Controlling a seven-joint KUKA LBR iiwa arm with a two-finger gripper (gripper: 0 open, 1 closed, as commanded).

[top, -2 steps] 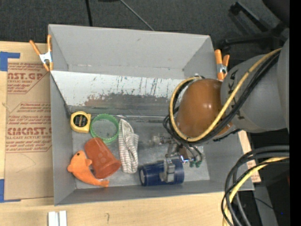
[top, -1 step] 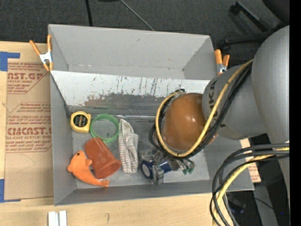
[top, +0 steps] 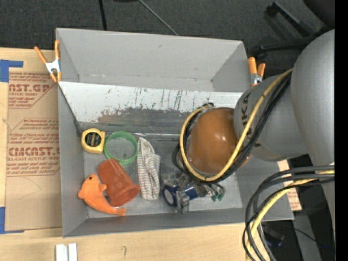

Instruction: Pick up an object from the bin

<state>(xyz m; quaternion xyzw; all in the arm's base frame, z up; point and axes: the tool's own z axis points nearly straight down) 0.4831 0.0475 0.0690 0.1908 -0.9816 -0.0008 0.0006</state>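
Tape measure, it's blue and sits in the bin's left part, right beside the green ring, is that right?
Not quite. The tape measure is yellow, not blue. The camera view shows it in the left part of the bin, right beside the green ring, as you said.

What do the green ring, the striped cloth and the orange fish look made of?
The green ring looks like translucent plastic with a glossy rim. The striped cloth is woven fabric, matte, bunched in soft folds. The orange fish is probably rubber or soft plastic, smooth and rounded.
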